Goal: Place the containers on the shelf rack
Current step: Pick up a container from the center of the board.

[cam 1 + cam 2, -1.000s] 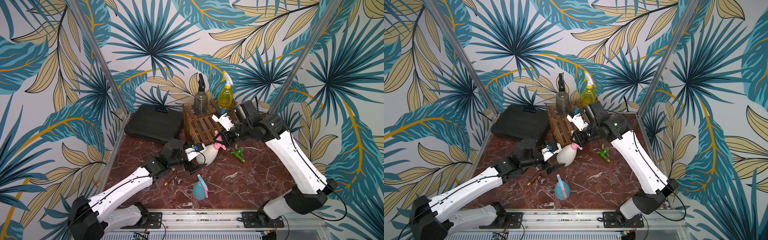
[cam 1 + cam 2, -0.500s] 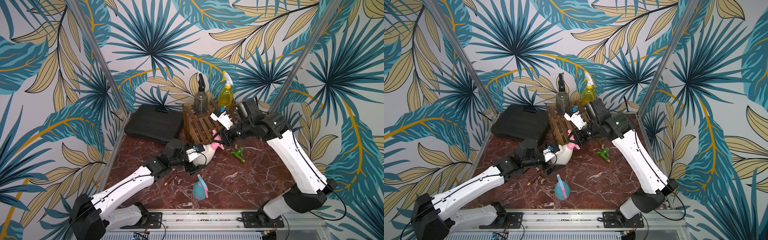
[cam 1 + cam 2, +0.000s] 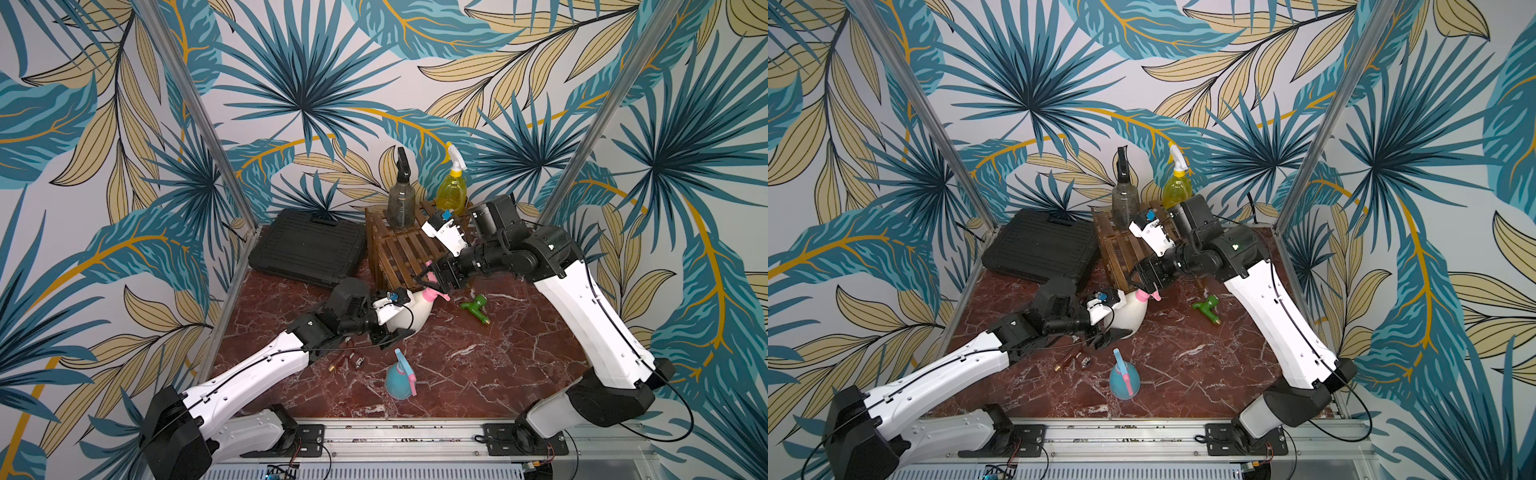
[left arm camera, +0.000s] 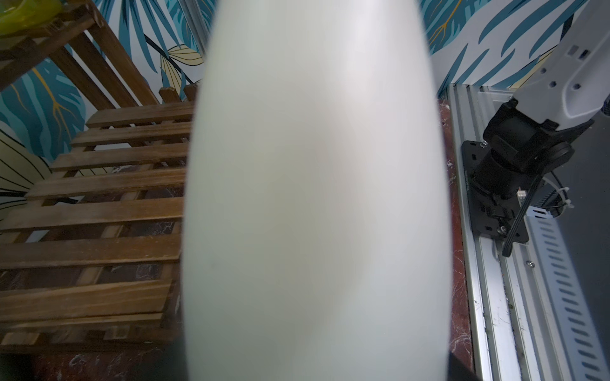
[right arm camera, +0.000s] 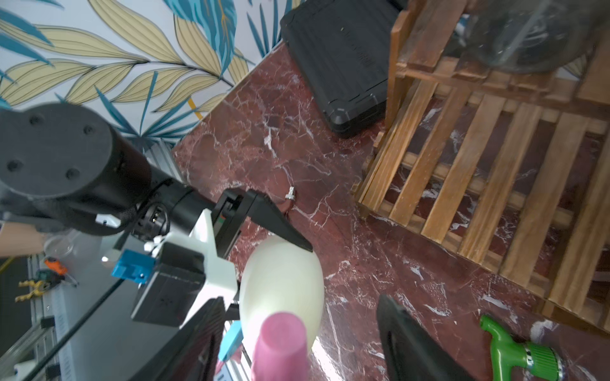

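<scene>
Altogether four spray bottles: grey bottle (image 3: 401,202) and yellow bottle (image 3: 451,193) stand on the shelf rack (image 3: 401,249); contents unclear. Left tool (image 3: 399,316) grips the white bottle (image 3: 409,313), right tool (image 3: 432,282) gapes around its pink head; blue bottle (image 3: 398,380) stands on the table (image 3: 498,374).

The tabletop (image 3: 498,374) was a slab of dark red marble veined in white, and on it stood a small brown wooden slatted shelf rack (image 3: 401,249) at the back with a flat black ribbed plastic case (image 3: 307,245) just beside it. A light blue spray bottle with a pink and blue head (image 3: 400,377) stood upright near the front, with a small green spray nozzle (image 3: 476,308) lying off to one side and a few small brass-coloured bits (image 3: 345,360) scattered close by. On the rack's upper step stood a smoky grey bottle with a black head (image 3: 401,195) and a translucent yellow bottle with a white and yellow head (image 3: 451,187), side by side.
</scene>
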You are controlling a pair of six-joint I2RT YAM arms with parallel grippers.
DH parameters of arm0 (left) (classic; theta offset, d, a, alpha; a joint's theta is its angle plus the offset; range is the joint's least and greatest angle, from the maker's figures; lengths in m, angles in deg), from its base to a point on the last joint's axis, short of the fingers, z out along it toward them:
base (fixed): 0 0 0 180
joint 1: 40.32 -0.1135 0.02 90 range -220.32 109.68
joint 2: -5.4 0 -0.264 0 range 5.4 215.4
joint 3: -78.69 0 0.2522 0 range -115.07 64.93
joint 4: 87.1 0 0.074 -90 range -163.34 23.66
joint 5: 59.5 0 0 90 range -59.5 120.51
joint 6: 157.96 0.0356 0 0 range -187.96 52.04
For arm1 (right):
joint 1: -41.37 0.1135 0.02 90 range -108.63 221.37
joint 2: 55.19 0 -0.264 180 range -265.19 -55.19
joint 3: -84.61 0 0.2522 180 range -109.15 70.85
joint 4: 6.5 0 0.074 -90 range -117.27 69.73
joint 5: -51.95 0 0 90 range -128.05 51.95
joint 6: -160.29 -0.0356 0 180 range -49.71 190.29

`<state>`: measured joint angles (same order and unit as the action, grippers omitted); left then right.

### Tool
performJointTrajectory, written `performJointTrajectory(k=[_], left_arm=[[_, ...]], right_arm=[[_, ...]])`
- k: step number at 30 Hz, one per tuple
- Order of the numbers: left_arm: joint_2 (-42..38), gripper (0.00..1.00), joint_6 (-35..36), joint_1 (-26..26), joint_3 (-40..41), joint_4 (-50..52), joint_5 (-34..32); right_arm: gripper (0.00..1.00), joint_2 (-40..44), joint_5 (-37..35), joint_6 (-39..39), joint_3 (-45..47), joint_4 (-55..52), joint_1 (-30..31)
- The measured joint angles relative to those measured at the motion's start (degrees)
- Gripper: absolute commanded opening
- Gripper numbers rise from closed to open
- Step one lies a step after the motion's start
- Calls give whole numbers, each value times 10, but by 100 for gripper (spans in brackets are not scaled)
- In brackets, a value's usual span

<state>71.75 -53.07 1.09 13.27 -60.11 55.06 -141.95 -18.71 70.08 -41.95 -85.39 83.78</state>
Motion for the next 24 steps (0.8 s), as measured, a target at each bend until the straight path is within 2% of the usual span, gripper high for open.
performJointTrajectory(k=[4,10,17,21,24], left_arm=[[6,80,-62,-42,-24,-25,25],[25,81,-129,-89,-37,-93,52],[24,81,-142,-95,-9,-139,59],[24,81,-139,-95,2,-137,59],[22,81,-134,-96,2,-136,56]], right_arm=[[99,89,-50,-17,100,130,-1],[99,226,-95,-26,299,403,-5],[99,211,-80,-43,398,600,-8],[87,188,-33,-85,441,695,-5],[72,170,-18,-111,448,744,-1]])
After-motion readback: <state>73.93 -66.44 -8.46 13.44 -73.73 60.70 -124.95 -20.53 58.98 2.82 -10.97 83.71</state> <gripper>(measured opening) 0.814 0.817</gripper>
